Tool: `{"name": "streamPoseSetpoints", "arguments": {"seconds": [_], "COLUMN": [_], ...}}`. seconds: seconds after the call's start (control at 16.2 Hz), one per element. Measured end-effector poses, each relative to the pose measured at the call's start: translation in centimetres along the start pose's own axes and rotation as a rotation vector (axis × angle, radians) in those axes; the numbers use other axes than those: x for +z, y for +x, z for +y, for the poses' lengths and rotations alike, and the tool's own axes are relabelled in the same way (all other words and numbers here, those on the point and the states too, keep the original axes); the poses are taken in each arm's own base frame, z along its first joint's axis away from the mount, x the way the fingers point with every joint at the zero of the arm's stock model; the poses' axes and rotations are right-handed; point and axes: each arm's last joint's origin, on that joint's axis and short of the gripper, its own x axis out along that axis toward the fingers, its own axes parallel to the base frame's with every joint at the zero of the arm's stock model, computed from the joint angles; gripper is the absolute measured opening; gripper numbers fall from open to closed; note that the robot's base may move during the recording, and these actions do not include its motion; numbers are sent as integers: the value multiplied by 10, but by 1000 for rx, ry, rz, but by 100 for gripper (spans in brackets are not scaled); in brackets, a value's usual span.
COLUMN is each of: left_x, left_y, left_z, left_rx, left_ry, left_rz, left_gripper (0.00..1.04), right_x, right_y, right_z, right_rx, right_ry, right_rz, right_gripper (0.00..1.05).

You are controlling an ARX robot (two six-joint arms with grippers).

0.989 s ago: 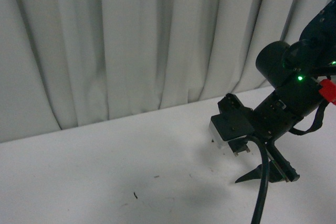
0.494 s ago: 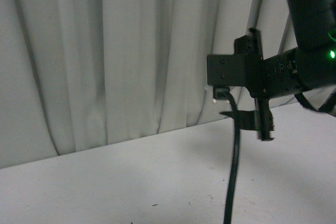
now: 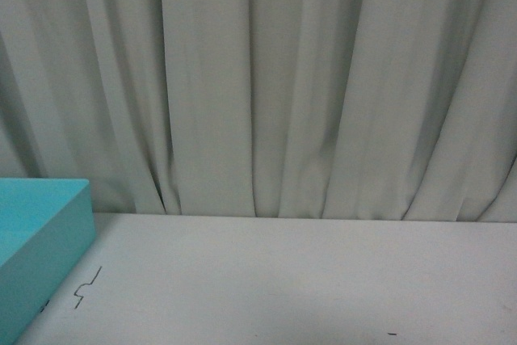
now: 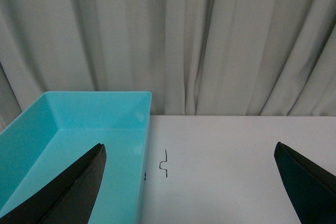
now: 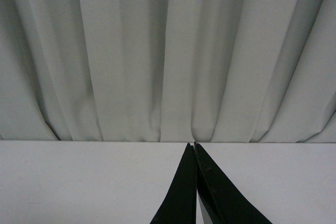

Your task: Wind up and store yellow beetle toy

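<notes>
- so, the yellow beetle toy shows in none of my three views; i cannot tell where it lies or how it sits relative to either gripper.
- two grippers on my feeds: the left gripper (image 4: 189, 148) has its two black fingers (image 4: 79, 187) spread wide, with nothing between them but table.
- the right gripper (image 5: 194, 146) has its two fingers pressed together tip to tip, with nothing visible held between them.
- one turquoise bin (image 4: 126, 129) sits at the left end of the table, open side up, and what i see of its inside is bare.
- one thin black squiggle (image 4: 164, 163) is drawn on the table just beside the bin; it reads as no letter.
- one white table (image 3: 283, 280), one pale pleated curtain (image 3: 258, 78) behind it.
</notes>
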Motion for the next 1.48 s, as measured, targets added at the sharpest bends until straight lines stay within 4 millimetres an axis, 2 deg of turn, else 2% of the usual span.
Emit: {"name": "streamPoseSetpoints", "arguments": {"seconds": [0.19,0.8,1.48], "left_x": [0,0,0], "left_y": [0,0,0], "left_z": [0,0,0], "left_rx": [0,0,0], "left_ry": [0,0,0], "left_rz": [0,0,0], "left_gripper": [98,98,98], "right_x": [-16,-38,-37], "right_y": [-16,-45,-60], "right_z": [1,2,2], "right_rx": [1,1,0], "right_ry": [24,31,31], "right_rz": [18,3,-6], "right_gripper": [2,2,2]}}
